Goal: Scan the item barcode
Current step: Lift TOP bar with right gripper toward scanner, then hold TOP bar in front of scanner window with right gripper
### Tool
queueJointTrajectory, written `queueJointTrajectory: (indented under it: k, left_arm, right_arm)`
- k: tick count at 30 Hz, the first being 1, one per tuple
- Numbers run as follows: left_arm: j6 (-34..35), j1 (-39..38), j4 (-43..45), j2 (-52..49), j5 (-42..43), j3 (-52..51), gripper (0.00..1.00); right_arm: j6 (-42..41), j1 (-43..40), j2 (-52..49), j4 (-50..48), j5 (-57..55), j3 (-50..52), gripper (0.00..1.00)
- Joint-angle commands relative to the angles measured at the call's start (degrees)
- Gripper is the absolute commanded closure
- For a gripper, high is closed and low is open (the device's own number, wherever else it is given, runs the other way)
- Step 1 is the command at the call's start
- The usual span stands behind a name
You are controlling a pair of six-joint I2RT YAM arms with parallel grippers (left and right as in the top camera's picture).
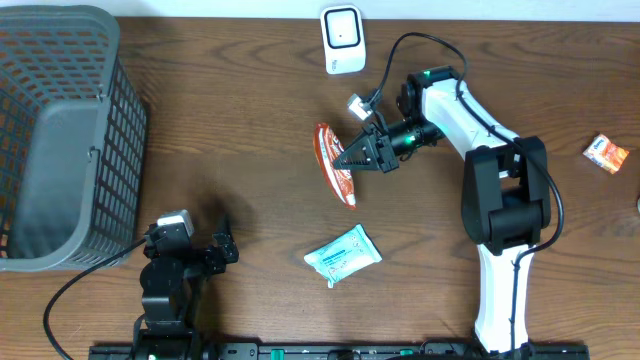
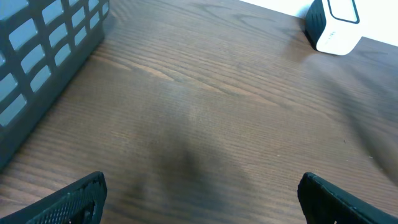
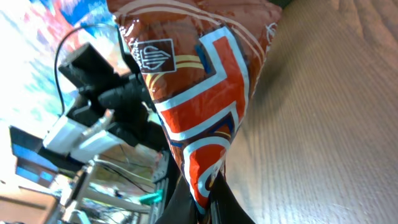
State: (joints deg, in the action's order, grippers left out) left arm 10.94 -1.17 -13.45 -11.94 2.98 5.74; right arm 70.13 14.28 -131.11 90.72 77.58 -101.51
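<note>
Left gripper [image 1: 222,242], nearest row, low over brown wood-grain table [image 1: 250,130]: jaws spread wide, nothing btwn them, only bare wood showing there in left wrist view. Sits well apart from white boxy barcode scanner [image 1: 342,38], on scanner's near side and off toward its left.

Next out: teal-and-white crinkled plastic packet [image 1: 342,255], flat on table, directly on near side of scanner, well apart from it. Not touched by either arm.

Mid-table: right gripper [image 1: 348,156], arm bent over from the right, black fingers pointing left. Jaws closed tight, pinching red-orange foil snack pouch w/ white and blue stripes [image 1: 326,148]. Pouch = task item. Right wrist view: pouch edge clamped btwn fingertips, printed face w/ small crest logo filling most of frame. Overhead: pouch reads as a narrow slanted strip, i.e. turned on edge, lying btwn teal packet and scanner, nearer to packet, slightly to scanner's near-left. Whether its lower end touches the wood: cannot tell.

Far row: scanner sits at far table edge, window facing up.

Off to sides: dark grey plastic mesh basket [image 1: 120,170], far to scanner's left. Small orange-and-white wrapped packet [image 1: 606,152], far to scanner's right and nearer, alone by table edge.
</note>
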Motion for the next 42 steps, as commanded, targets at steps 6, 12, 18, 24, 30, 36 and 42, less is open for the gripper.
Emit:
queueJointTrajectory:
  k: [6, 12, 18, 24, 30, 36, 42]
  left_arm:
    - [0.55, 0.24, -0.39, -0.02, -0.7, -1.44, 0.02]
    - [0.55, 0.24, -0.39, -0.02, -0.7, -1.44, 0.02]
    - [0.55, 0.24, -0.39, -0.02, -0.7, -1.44, 0.02]
    - [0.55, 0.24, -0.39, -0.02, -0.7, -1.44, 0.02]
    - [0.55, 0.24, -0.39, -0.02, -0.7, -1.44, 0.02]
    - [0.55, 0.24, -0.39, -0.02, -0.7, -1.44, 0.02]
    - [0.52, 0.24, -0.39, -0.02, -0.7, -1.44, 0.02]
  right_arm:
    - [13.99, -2.71, -0.48, 4.87, -1.01, -0.24, 0.99]
    - [11.13, -2.54, -0.48, 4.68, -1.73, -0.33, 0.99]
    - [-21.22, -1.03, -0.46, -8.46, -11.41, -6.03, 0.98]
    - [-59.36, 3.91, -0.46, -20.85, -47.95, -14.51, 0.99]
    - [-64.15, 8.17, -0.48, -28.59, -61.0, -16.68, 0.99]
    - [-64.54, 9.07, -0.85, -38.82, -72.06, -16.65, 0.99]
    - [-64.7, 9.01, -1.55, -46.51, -77.37, -16.65, 0.99]
